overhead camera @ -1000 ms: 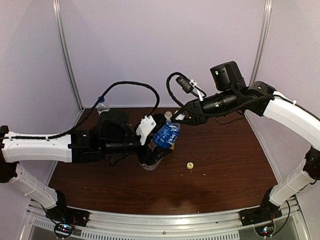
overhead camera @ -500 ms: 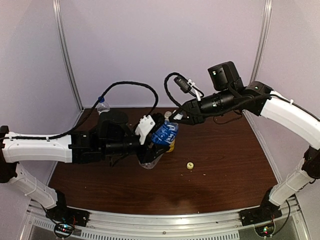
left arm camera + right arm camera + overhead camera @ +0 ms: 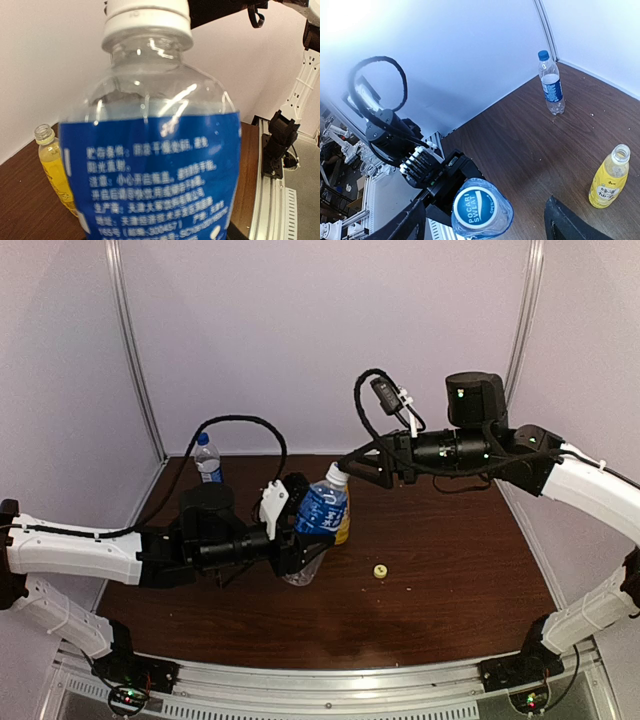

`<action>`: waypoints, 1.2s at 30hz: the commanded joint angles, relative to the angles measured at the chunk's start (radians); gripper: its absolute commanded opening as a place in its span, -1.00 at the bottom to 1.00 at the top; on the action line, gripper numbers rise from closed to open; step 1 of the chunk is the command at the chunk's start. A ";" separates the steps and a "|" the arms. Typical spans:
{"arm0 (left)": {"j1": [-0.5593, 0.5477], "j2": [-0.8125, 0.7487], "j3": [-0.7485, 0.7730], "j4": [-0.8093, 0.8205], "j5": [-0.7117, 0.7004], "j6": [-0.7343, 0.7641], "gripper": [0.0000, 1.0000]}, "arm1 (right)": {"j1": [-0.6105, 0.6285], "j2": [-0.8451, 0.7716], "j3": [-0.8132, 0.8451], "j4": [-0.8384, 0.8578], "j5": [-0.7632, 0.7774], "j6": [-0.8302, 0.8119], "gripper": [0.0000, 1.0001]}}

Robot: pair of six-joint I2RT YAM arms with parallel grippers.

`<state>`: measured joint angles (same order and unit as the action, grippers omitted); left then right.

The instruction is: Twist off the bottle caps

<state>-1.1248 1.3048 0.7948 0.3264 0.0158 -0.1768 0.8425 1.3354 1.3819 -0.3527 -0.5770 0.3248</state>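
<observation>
- Three bottles were in view: a short clear bottle with a blue label, a yellow bottle, and a tall clear bottle with a blue label.
- Three caps were in view, one of each colour: a white cap, a blue cap and a yellow cap.
- Two arms worked over the table: the left arm and the right arm.
- The left jaws were closed on the lower body of the short clear bottle and held it tilted, neck up and leaning toward the right arm. From the left wrist, this bottle filled the view, label facing the camera.
- Whether the base of the held bottle touched the table could not be told.
- The white cap sat screwed on the neck of the held bottle, near the middle of the table. From the right wrist it showed end-on, printed with white lettering on blue.
- The right jaws stood wide apart. One finger lay to one side of the white cap and the other to the opposite side, with a clear gap on both sides. They gripped nothing.
- The yellow bottle stood upright on the table just behind the held bottle, its neck bare.
- The yellow cap lay alone on the table, to the right of the two middle bottles and apart from them.
- The tall clear bottle stood upright in the far left corner, well apart from both arms, with the blue cap on its neck.
</observation>
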 commanded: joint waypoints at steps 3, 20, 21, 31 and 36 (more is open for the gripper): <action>0.007 -0.024 -0.028 0.191 0.052 -0.088 -0.42 | 0.044 -0.014 -0.026 0.156 0.109 0.038 0.62; 0.007 -0.022 -0.041 0.208 0.077 -0.103 -0.43 | 0.090 0.048 0.026 0.140 0.113 0.026 -0.11; 0.007 -0.023 -0.042 0.207 0.076 -0.101 -0.43 | 0.090 0.048 0.026 0.143 0.113 0.027 -0.09; 0.007 -0.038 -0.055 0.201 0.071 -0.098 -0.43 | 0.091 0.060 0.033 0.148 0.103 0.027 -0.23; 0.007 -0.039 -0.061 0.204 0.074 -0.096 -0.44 | 0.091 0.062 0.025 0.158 0.096 0.024 -0.66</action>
<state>-1.1221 1.2919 0.7433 0.4690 0.0746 -0.2844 0.9298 1.3888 1.3849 -0.2310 -0.4744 0.3420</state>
